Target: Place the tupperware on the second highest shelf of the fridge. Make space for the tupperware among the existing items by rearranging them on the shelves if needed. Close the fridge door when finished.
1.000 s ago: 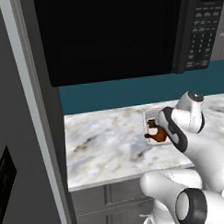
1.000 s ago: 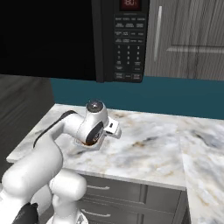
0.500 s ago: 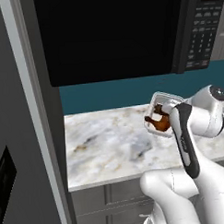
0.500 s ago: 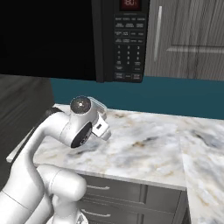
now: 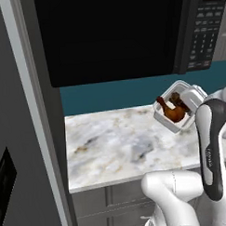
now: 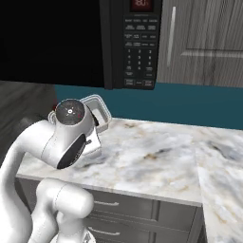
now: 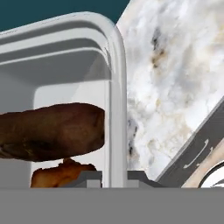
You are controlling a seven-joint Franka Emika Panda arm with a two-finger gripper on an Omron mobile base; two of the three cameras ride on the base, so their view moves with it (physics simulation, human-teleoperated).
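At the left of the left base view the fridge door point(image 5: 18, 137) stands beside the bench point(image 5: 121, 147); at mid right my tool point(image 7: 114, 177), clamped on the tupperware point(image 5: 176, 107), has lifted it clear, tilted, ready to carry fridgeward.

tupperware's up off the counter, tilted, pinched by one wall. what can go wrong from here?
1. The tupperware hangs tilted and open-topped; the brown food might slide out during a swing.
2. The gripper holds only one thin wall, so the container may twist or slip.
3. The microwave sits close above and the fridge door stands to the left; a wide swing could clip either.
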